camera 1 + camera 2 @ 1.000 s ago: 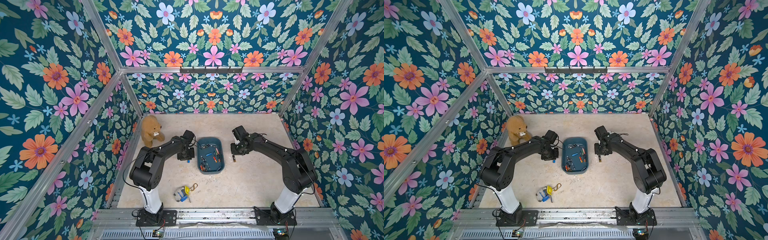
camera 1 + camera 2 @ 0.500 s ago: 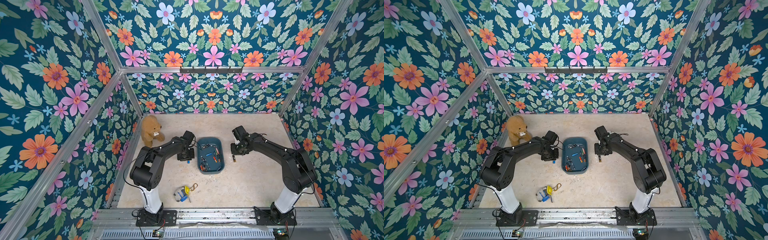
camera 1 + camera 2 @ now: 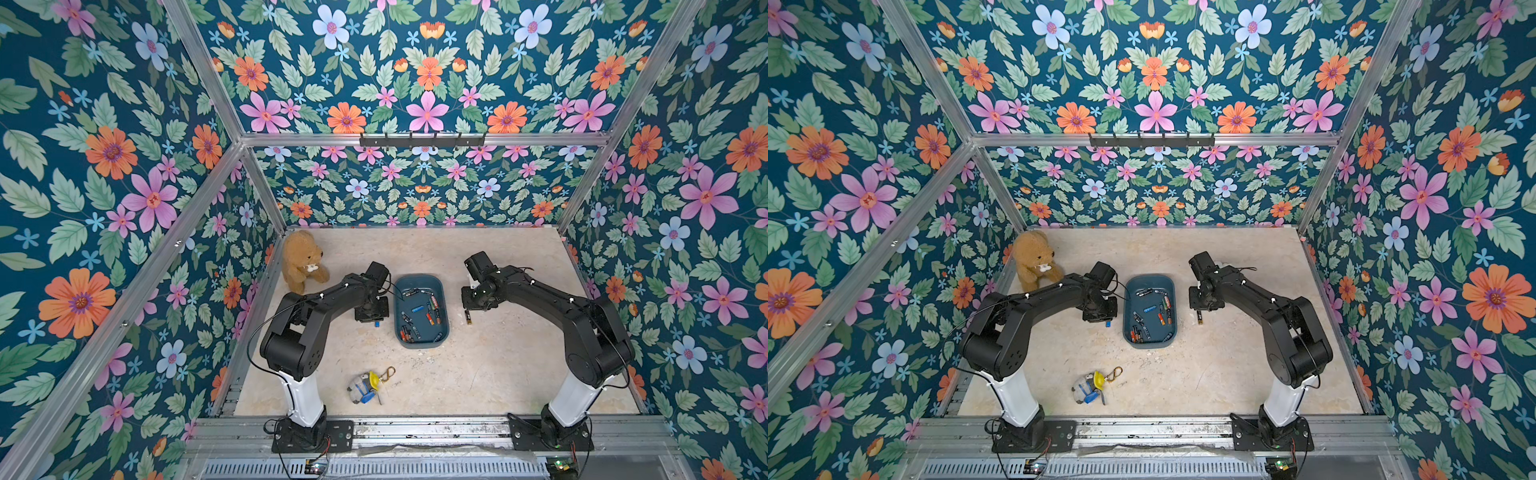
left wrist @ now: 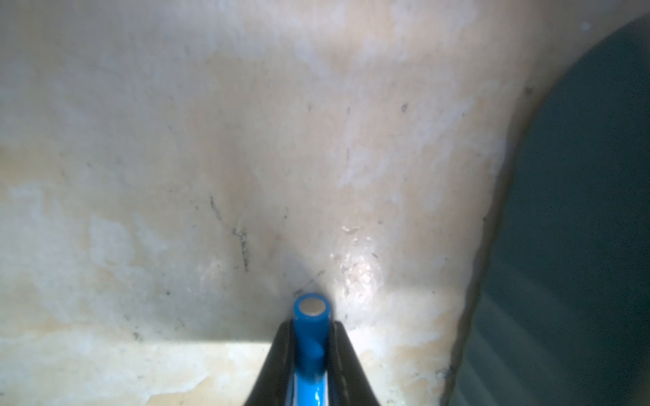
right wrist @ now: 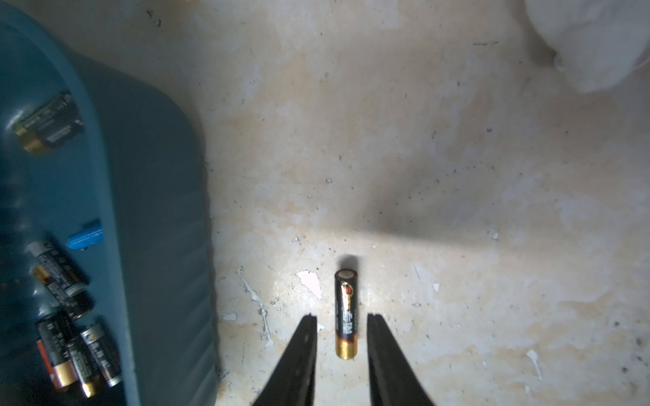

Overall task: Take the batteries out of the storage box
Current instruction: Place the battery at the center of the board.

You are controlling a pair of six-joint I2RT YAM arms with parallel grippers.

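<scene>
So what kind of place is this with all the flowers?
Probably a robot test booth, not a real room: flowered wallpaper on a metal frame, and a left arm and right arm bolted to a rail.

The box (image 3: 417, 276), a shallow teal tray with rounded corners, sits flat mid-bench (image 3: 478, 365). A scatter of batteries (image 3: 432, 305) lies loose in it at mixed angles, mostly black with gold ends, a few orange, one blue. Just left of the box, a blue battery (image 4: 311, 337) is pinched in the left jaws, its flat metal end sticking out. A black-and-gold battery (image 5: 346, 313) lies flat on the bench right of the box, between the parted right jaws, touching neither.
</scene>
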